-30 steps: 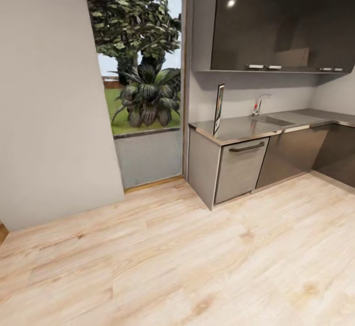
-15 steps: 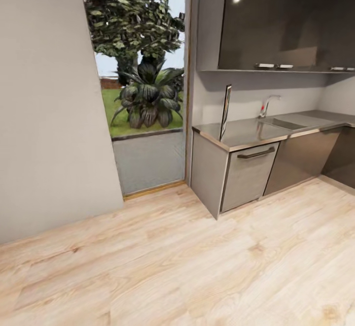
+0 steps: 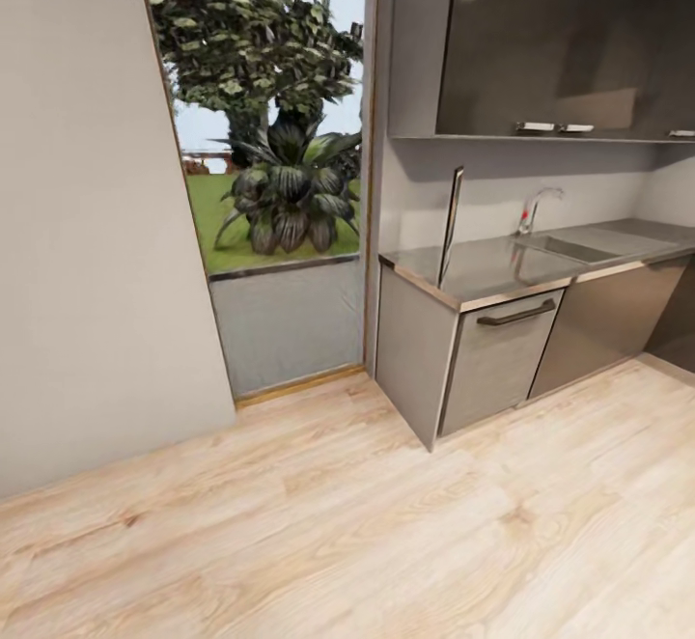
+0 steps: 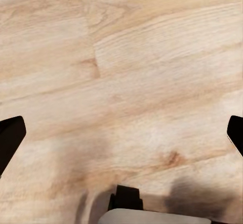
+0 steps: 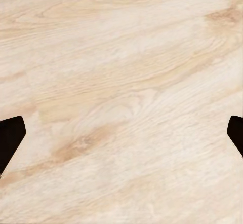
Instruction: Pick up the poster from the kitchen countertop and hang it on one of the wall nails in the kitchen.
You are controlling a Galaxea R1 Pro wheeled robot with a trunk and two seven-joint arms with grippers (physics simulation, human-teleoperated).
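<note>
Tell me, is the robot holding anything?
No. Both pincers, left and right, gape open over bare floor; the poster stands on the countertop.

Bench with poster, seen from my head camera.
I am seeing the grey bench (image 3: 502, 272) carrying the poster (image 3: 450, 225), standing upright, edge-on, near its left end.

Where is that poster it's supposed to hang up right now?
In the head view, the poster stands upright and edge-on on the kitchen countertop, near its end closest to the glass door, well left of the tap.
</note>
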